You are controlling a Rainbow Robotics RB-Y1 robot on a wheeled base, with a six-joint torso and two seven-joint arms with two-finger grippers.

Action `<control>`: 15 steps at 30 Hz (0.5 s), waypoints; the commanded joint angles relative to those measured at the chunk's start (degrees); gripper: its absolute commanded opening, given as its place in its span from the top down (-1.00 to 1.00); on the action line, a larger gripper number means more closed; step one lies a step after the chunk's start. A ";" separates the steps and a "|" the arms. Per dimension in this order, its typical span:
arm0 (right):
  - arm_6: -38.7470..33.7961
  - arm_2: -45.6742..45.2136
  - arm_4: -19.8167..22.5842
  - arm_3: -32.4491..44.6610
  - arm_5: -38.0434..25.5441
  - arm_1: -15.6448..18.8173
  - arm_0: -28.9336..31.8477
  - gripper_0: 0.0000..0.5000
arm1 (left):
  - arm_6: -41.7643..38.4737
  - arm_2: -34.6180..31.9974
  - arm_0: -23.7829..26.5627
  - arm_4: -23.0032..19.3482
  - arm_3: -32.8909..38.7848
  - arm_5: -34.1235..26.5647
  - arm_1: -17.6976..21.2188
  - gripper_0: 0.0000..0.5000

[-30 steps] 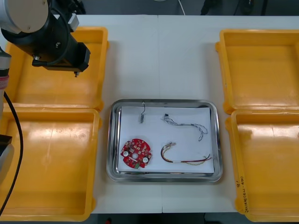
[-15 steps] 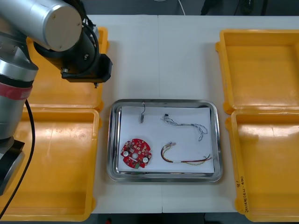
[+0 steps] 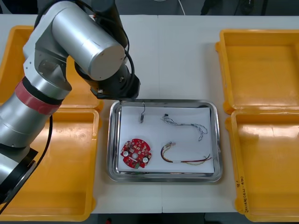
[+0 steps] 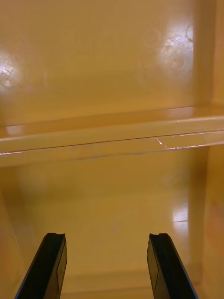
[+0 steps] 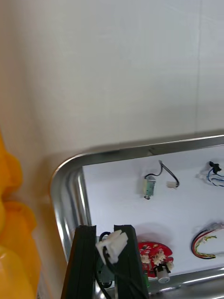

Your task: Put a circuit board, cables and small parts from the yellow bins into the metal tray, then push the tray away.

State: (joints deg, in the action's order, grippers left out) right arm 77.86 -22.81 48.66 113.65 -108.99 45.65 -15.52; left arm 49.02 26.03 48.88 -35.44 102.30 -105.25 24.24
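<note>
**Left pincer holds a small metal part over the tray's corner**

The left arm [image 3: 79,42] reaches in across the light counter [image 3: 177,56]. Its wrist hangs above the far left corner of the metal tray [image 3: 163,102], just beside the far yellow bin on the left [image 3: 18,51].

In the left wrist view, the left pincer [image 5: 105,231] is clamped on a small metal part with a black lead [image 5: 112,243]. Its two black fingers [image 5: 84,261] stand close together with the part between them. The part's white plug juts out at the fingertips, and the thin black wire loops down between the fingers. Past the fingertips are the tray's rounded corner and its white inside.

Four things already lie in the tray, each apart from the others:
- A round red circuit board [image 3: 136,153] lies at the near left.
- A small metal part [image 3: 141,117] with a thin black lead lies at the far left.
- A twisted blue and white cable [image 3: 187,124] lies at the far right.
- A red and yellow cable [image 3: 184,158] lies at the near right.

In the right wrist view, the right pincer [image 4: 108,268] hangs over the bare floor of a yellow bin [image 4: 112,70], which looks orange there. Its fingers are spread wide apart with nothing between them.
</note>
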 commanded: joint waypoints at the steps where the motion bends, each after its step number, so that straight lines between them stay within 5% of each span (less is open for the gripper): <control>1: -1.74 -1.97 0.64 0.16 0.62 2.51 0.05 -1.00 | -8.77 3.85 3.41 -0.51 2.12 2.06 -2.00 1.00; 15: -1.21 -1.53 0.82 0.43 1.41 2.60 0.05 -1.00 | -12.64 13.78 3.41 -0.42 1.76 6.46 -2.44 1.00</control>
State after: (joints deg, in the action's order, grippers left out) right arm 77.86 -22.82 49.00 113.64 -108.40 45.65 -15.52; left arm 41.36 37.16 49.25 -35.46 102.30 -100.02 23.03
